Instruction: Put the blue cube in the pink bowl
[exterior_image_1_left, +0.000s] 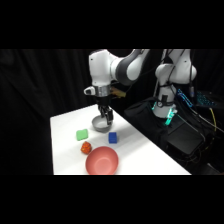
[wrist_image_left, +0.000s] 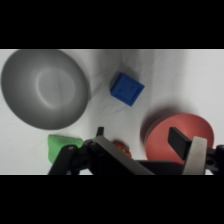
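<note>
The white table (exterior_image_1_left: 65, 145) held a few small things. The blue cube (exterior_image_1_left: 113, 137) sat on the table by itself, just to the right of the middle, with nothing touching it. The pink bowl (exterior_image_1_left: 102, 161) stood near the front edge, a little nearer than the cube. A green block (exterior_image_1_left: 82, 134) lay to the left, and a small orange lump (exterior_image_1_left: 85, 147) sat beside the pink bowl. The gripper (exterior_image_1_left: 105, 119) hung high over the table, between the pink bowl and the grey bowl (exterior_image_1_left: 100, 125) at the far side. Its claw was open and held nothing.
</note>
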